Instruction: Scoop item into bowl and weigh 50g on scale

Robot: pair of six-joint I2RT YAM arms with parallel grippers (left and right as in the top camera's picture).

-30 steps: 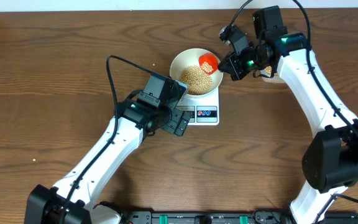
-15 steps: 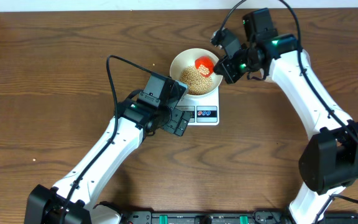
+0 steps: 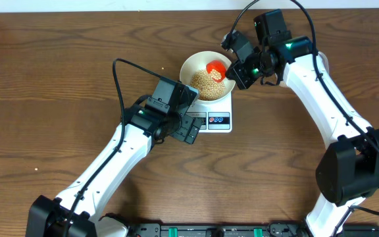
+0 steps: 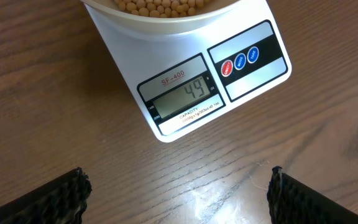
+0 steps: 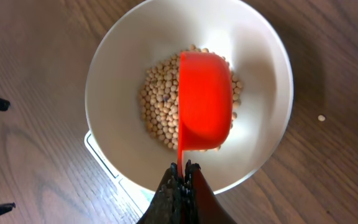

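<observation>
**Scoop swings in over the beans; scale reads 49**

Since a second ago the right arm has shifted leftward. It has carried the red plastic scoop (image 5: 205,102) from the rim of the round white bowl (image 5: 114,78) to above the heap of small tan beans (image 5: 159,107), and the scoop now appears tipped over. The right jaws are closed tight on its thin handle. The bowl sits on the small white rectangular digital scale (image 4: 188,74), whose grey display shows 49. The left jaws hang spread wide and empty over the wooden bench (image 3: 58,79), just in front of the scale, unmoved. One stray bean (image 5: 321,117) lies on the bench beside the bowl.
</observation>
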